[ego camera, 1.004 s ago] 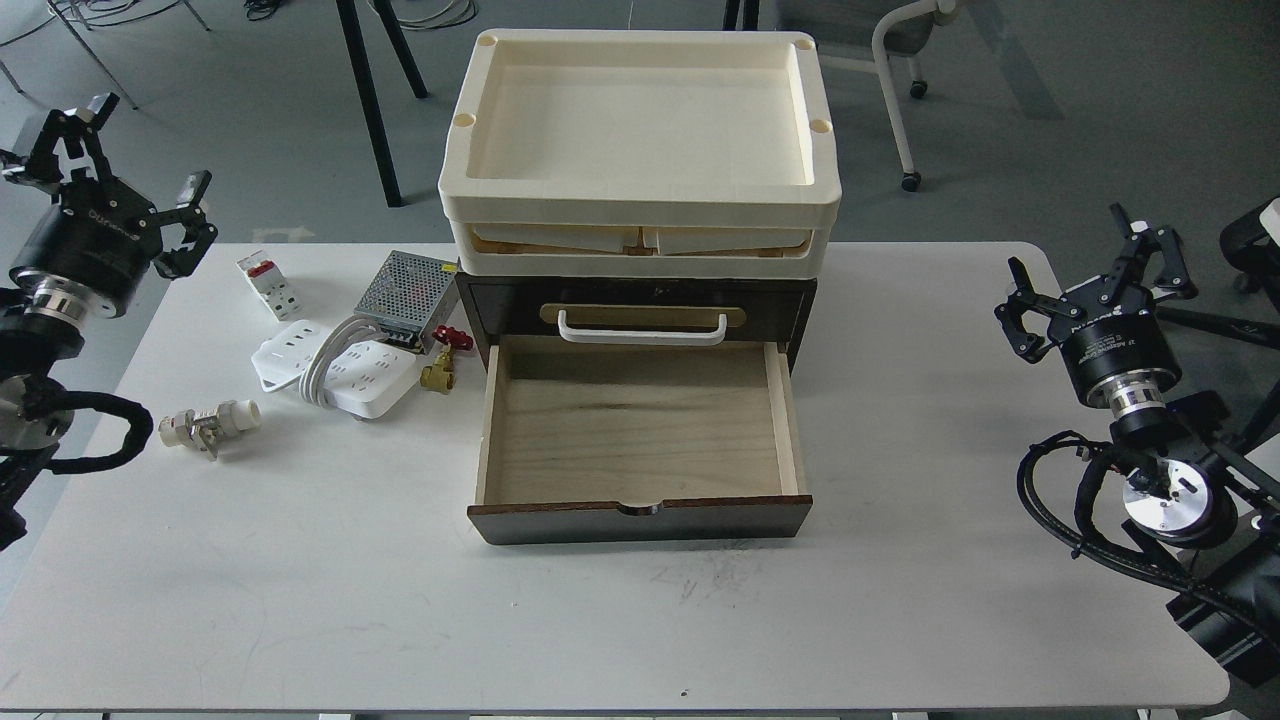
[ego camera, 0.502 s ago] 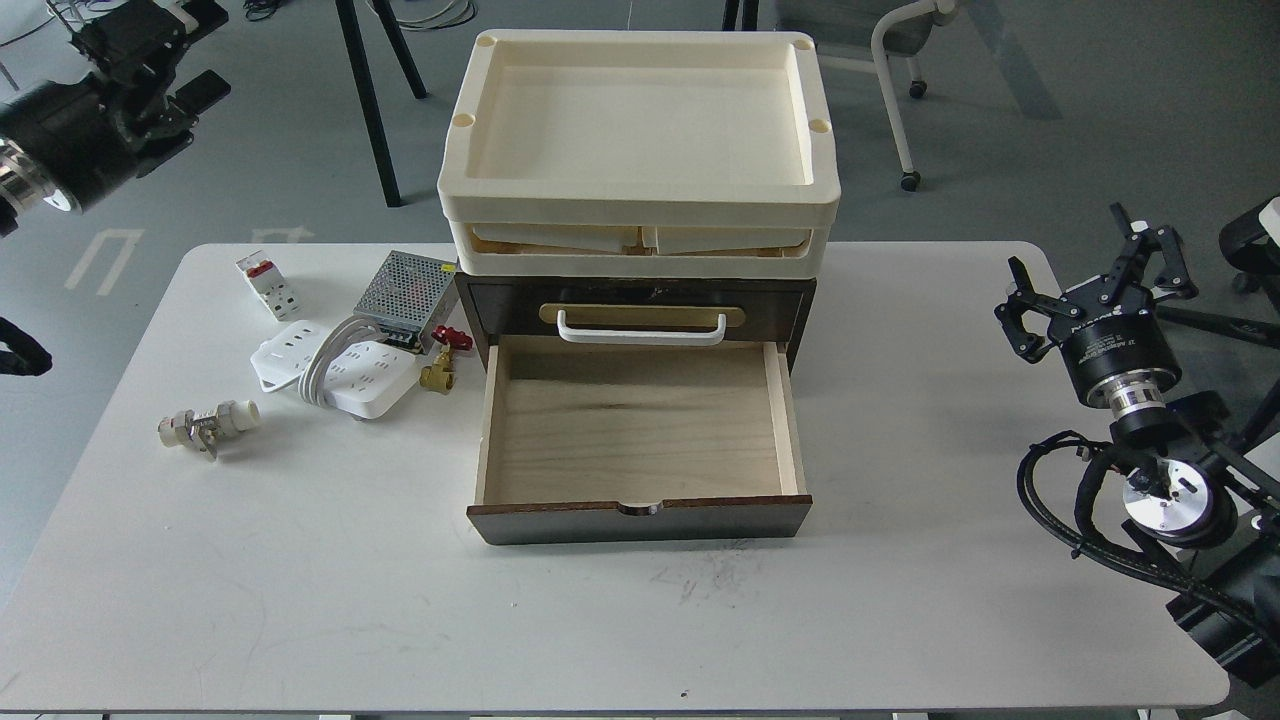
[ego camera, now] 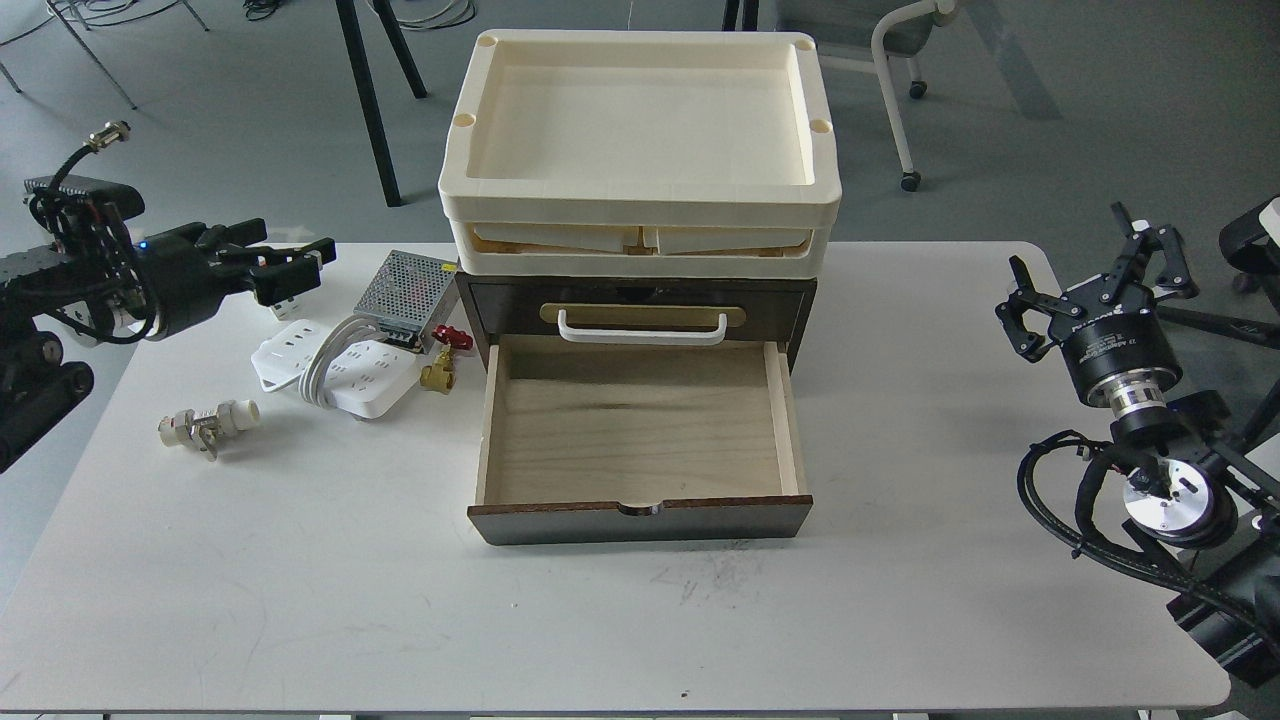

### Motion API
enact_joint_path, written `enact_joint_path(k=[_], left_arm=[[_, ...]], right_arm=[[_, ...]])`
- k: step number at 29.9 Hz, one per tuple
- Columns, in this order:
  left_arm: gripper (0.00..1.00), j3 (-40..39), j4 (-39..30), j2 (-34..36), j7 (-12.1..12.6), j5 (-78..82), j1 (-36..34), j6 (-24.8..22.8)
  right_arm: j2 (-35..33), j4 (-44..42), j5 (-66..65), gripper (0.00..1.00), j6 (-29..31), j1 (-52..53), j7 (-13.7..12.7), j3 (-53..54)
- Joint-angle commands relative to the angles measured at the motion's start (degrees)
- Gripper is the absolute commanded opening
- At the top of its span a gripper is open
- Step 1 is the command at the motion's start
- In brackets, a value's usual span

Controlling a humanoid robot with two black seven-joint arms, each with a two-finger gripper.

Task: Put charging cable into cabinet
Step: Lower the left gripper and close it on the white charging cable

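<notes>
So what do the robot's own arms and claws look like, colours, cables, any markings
Both arms are black. The right claw has two angular black fingers on a black cylinder carrying small white lettering, followed by silver metal rings, with black corrugated cable looping beside the wrist. The left claw is black too, behind it a bundle of black cables, a small blue light and a metal-tipped connector.

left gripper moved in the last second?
Yes. The left gripper swung right over the table, toward the silver power supply; it now hides the breaker.
</notes>
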Motion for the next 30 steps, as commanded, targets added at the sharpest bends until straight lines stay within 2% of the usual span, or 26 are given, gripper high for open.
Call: enact_joint_path(k=[1,6,9,13,19,22,30], left_arm=[[0.93,4.62,4.96,-4.73,0.02,0.02,0.26,3.09],[0.93,8.75,13.3,-11.06,0.02,-0.59,0.44,4.41],[0.87,9.55,18.58,-13.0,0.02,-0.6,1.4,5.29],[0.85,9.64,21.14,-14.5,0.02,-0.68,1.94,5.38],[0.6,10.34,21.32,-14.5,0.02,-0.51,2.81,5.29],[0.52,10.69,22.63,-14.76,0.02,-0.6,2.81,5.21],[0.45,10.69,27.29,-16.87,0.02,-0.95,2.9,5.29]], right_arm=[[0.0,0.0,0.0,1.0,0.0,0.0,-0.03,0.01],[0.0,0.0,0.0,1.0,0.0,0.0,-0.03,0.01],[0.0,0.0,0.0,1.0,0.0,0.0,-0.03,0.01],[0.0,0.0,0.0,1.0,0.0,0.0,0.06,0.01],[0.0,0.0,0.0,1.0,0.0,0.0,0.06,0.01],[0.0,0.0,0.0,1.0,0.0,0.0,0.06,0.01],[0.0,0.0,0.0,1.0,0.0,0.0,-0.03,-0.08]])
